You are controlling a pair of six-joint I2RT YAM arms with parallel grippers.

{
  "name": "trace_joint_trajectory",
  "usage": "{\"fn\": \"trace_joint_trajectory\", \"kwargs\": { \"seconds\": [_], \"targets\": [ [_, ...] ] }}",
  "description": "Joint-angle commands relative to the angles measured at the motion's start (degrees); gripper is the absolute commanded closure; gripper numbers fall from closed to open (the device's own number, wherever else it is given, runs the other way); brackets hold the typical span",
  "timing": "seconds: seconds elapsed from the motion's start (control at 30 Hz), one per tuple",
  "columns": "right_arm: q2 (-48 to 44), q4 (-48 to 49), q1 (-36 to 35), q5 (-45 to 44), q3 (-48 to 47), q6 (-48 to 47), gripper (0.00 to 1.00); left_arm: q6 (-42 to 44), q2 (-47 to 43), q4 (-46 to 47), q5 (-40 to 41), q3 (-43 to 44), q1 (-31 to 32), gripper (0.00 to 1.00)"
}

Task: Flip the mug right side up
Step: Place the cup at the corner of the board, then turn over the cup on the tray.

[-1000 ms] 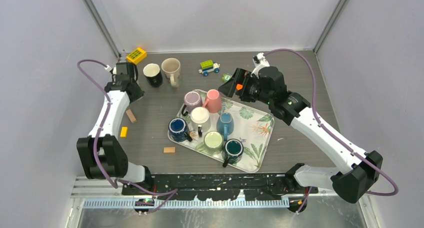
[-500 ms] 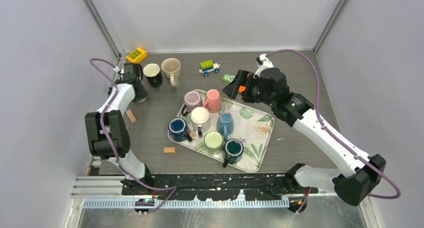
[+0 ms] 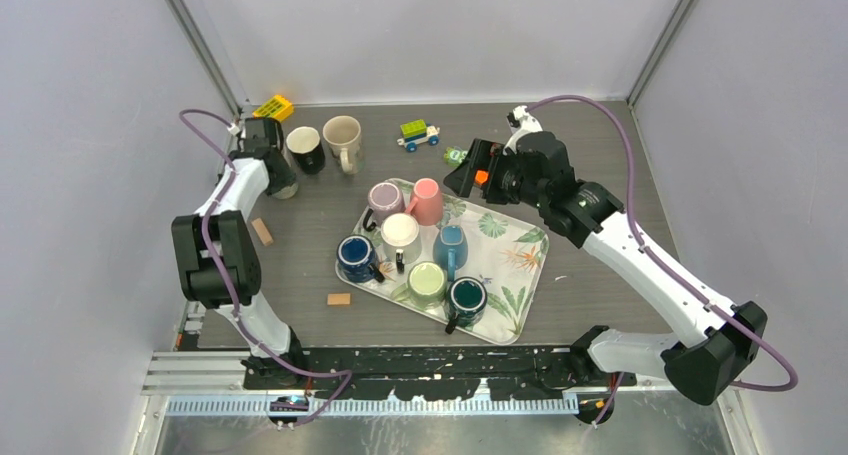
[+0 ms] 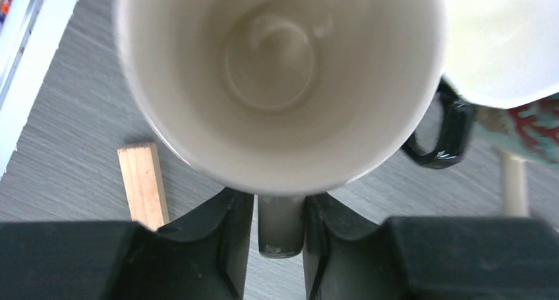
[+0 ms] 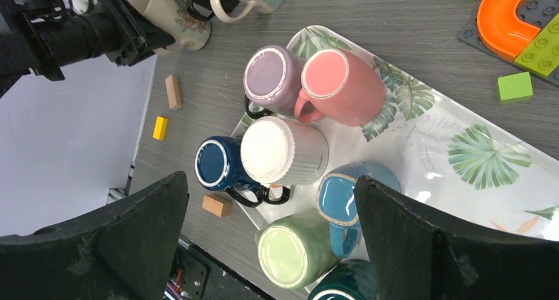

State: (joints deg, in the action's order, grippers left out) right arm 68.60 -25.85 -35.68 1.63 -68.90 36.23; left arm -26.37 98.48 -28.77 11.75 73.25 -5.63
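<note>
Beige mug [image 4: 277, 82] fills the left wrist view with its open mouth facing the camera. Its handle is clamped between the 2 fingers of the left gripper [image 4: 280, 244]. It is well left of the tray [image 3: 510, 260], level with the tray's far edge, and about upright. I cannot tell whether it touches the table.

Off the tray's near-left corner lies 1 small wooden block [image 3: 340, 299], and a second wooden block [image 3: 262, 232] lies further left, nearer than the held mug. A small yellow block [image 5: 160, 127] lies nearer than that second block.

On the tray stand 7 mugs. The purple mug [image 5: 273, 76], pink mug [image 5: 336, 82], white mug [image 5: 277, 151], navy mug [image 5: 214, 161] and green mug [image 5: 290, 250] show their bases.

The right gripper [image 5: 269, 181] hangs above the tray's far-right side, jaws spread wide and holding nothing.

Beyond the tray's far-left corner a black mug [image 3: 303, 147] and a cream mug [image 3: 342, 135] stand mouth up, side by side. A toy car [image 3: 420, 133] sits past the tray's far edge, and a yellow toy brick [image 3: 273, 107] lies farthest back on the left.
</note>
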Motion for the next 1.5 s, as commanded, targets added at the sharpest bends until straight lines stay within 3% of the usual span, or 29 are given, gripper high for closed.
{"fn": "trace_joint_trajectory", "kwargs": {
  "seconds": [0.0, 0.27, 0.57, 0.93, 1.23, 1.47],
  "targets": [
    [1.0, -0.3, -0.2, 0.9, -3.1, -1.3, 0.0, 0.8, -0.9, 3.5, -0.1, 5.2, -0.4, 0.65],
    [2.5, -2.4, -0.3, 1.5, -4.0, -2.0, 0.0, 0.2, -2.3, -0.1, -2.5, 6.5, -0.4, 0.46],
    [2.8, -3.9, -0.3, 0.7, -2.9, -2.8, 0.0, -0.2, -10.0, -3.9, -4.5, 4.5, -0.4, 0.25],
    [2.8, -4.5, -0.2, -3.4, -0.4, -0.7, 0.0, 0.4, -21.6, -6.9, -7.1, -1.6, 5.1, 0.19],
    [0.2, -5.7, -0.7, -5.5, 3.2, 1.2, 0.0, 0.0, -28.1, -8.7, -8.4, -4.0, 15.6, 0.13],
    [-1.2, -9.0, -7.0, -11.0, 6.9, 2.9, 0.0, -0.5, -31.5, -7.2, -11.4, -6.9, 22.2, 0.1]
  ]
}}
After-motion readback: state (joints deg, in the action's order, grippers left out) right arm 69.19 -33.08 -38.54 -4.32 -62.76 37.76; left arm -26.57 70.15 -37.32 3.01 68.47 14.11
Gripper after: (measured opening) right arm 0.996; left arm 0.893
